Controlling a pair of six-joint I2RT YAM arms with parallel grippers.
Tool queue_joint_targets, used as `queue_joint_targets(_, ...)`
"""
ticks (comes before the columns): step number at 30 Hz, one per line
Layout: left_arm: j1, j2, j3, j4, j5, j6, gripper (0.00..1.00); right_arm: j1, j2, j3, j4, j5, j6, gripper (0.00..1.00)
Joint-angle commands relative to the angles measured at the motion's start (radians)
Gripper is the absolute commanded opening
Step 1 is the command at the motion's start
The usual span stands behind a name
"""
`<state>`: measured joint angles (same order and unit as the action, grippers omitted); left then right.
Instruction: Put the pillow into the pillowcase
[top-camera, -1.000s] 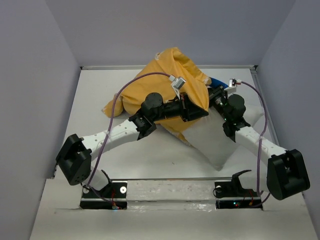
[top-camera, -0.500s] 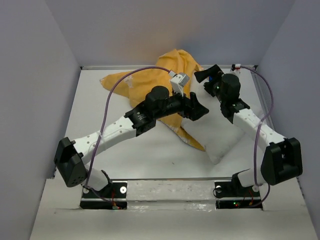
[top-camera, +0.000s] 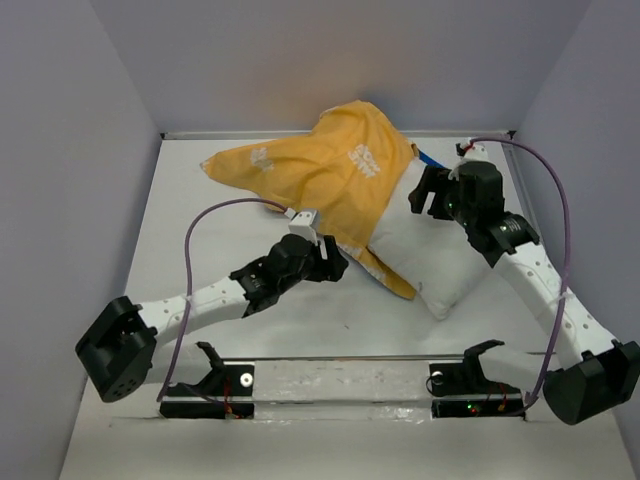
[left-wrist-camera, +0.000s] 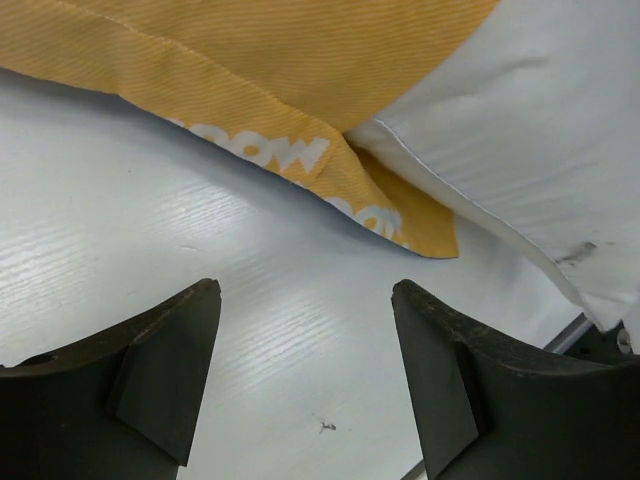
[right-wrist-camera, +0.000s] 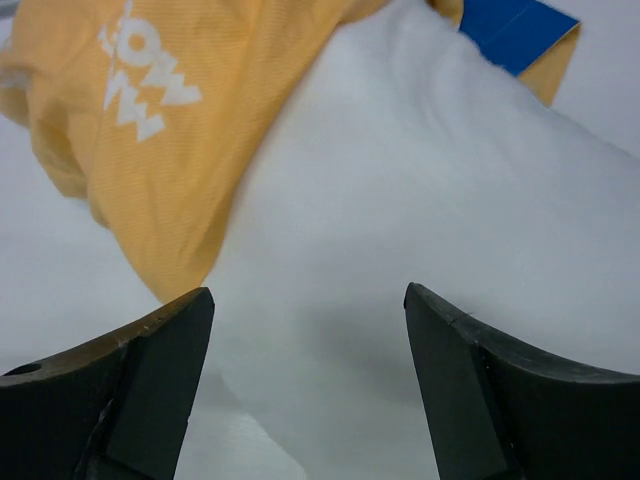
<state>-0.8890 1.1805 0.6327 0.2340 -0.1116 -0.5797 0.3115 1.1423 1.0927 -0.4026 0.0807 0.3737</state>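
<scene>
- nearest us, the left gripper (top-camera: 328, 260) has drawn back toward its base. its jaws stand spread and empty, where a second ago they were pressed together on cloth held up in the air.
- between those jaws we see only bare table (left-wrist-camera: 150, 230). the hem (left-wrist-camera: 385, 215) of the case (left-wrist-camera: 250, 60) lies just ahead of them, apart from both fingers.
- ahead and to the right of the left jaws, the pillow (top-camera: 440, 270) pokes its near corner out of the case, uncovered and resting on the table.
- further out, the right gripper (top-camera: 422, 195) has let go too, and its jaws are spread wide with nothing pinched. the pillow's bare white face fills the space straight ahead of them, with the case's yellow edge ahead to their left.
- farthest off, the case has dropped from its raised bunch. it now lies slack and spread, draped over the pillow's left part with the lettering up.
- we judge this a release between pulls: the pillow is only partly in, roughly its left part.
- next, we reckon, both grippers need a fresh hold on the hem either side of the bare corner, to draw the case toward us. the risk is pinching pillow and case together.
</scene>
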Motion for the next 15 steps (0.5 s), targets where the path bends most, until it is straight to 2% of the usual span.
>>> queue_joint_targets(1, 0.002, 0.112, 0.079, 0.168, -0.022, -0.005, 0.79, 0.110, -0.027, -0.016, -0.160, 0.029, -0.134, 0.82)
queue_joint_targets(4, 0.013, 0.204, 0.099, 0.228, -0.028, -0.009, 0.79, 0.207, -0.029, -0.020, -0.222, 0.100, -0.156, 0.91)
queue_joint_targets(8, 0.018, 0.321, 0.149, 0.309, -0.025, -0.012, 0.79, 0.273, 0.039, -0.016, -0.252, 0.148, -0.193, 0.99)
queue_joint_targets(12, 0.025, 0.456, 0.235, 0.340, 0.022, -0.016, 0.79, 0.282, 0.212, 0.002, -0.263, 0.261, -0.193, 1.00)
queue_joint_targets(15, 0.028, 0.547, 0.286, 0.369, 0.030, -0.019, 0.79, 0.282, 0.301, 0.030, -0.222, 0.280, -0.182, 0.98)
